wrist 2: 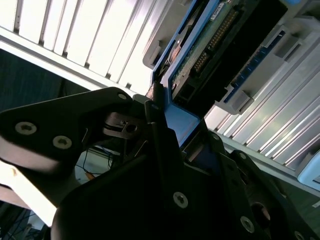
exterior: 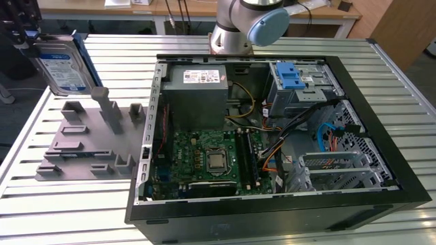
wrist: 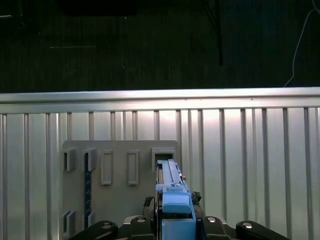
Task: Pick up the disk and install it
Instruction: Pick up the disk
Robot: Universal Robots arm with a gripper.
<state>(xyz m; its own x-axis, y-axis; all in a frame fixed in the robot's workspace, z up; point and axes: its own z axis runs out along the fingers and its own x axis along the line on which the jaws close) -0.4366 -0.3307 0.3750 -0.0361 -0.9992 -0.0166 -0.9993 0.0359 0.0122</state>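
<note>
Pickup done: gripper (exterior: 26, 42) pinches the disk (exterior: 63, 69) between its fingers over the grey fixture (exterior: 75, 148) (installation into the open computer case (exterior: 272, 214) remains).

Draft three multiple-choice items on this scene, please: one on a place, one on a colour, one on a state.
1. Where is the flat silver-grey disk with blue side rails? A. On the floor. B. On a chair. C. Held above the grey fixture plate, at the exterior view's left of the open black computer case.
2. What colour is the plastic latch on the silver metal cage? A. Blue. B. Red. C. Yellow.
3. How is the black gripper? A. Open, apart from the disk. B. Shut on the disk. C. Shut on a cable.
Answers: C, the exterior view shows it outside the case; A, the latch is plainly blue; B, in both wrist views it clamps the disk's blue rail.
</note>
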